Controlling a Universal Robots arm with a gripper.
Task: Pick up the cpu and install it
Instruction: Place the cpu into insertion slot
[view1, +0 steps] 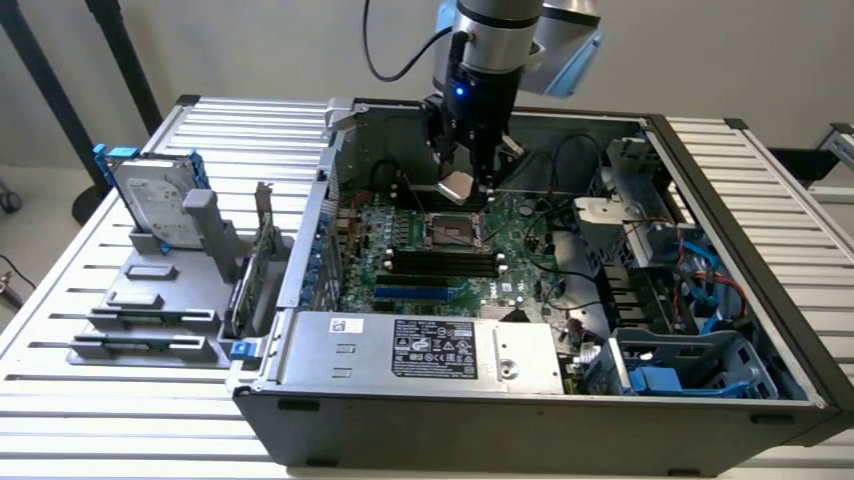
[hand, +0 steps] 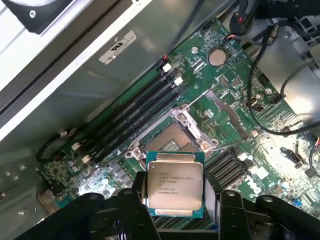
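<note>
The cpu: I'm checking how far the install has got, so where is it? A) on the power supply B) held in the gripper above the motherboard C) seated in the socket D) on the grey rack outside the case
B: the cpu sits clamped in the gripper, raised over the motherboard, and the socket beneath is empty.

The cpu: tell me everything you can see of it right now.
The cpu is a small flat square chip with a silver-grey metal top bearing printed text and a thin green rim. The black fingers clamp it by two opposite edges, top toward the wrist camera. It hangs inside the open computer case, above the green board and close to the open socket, not yet seated. In the exterior view it looks tilted.
</note>
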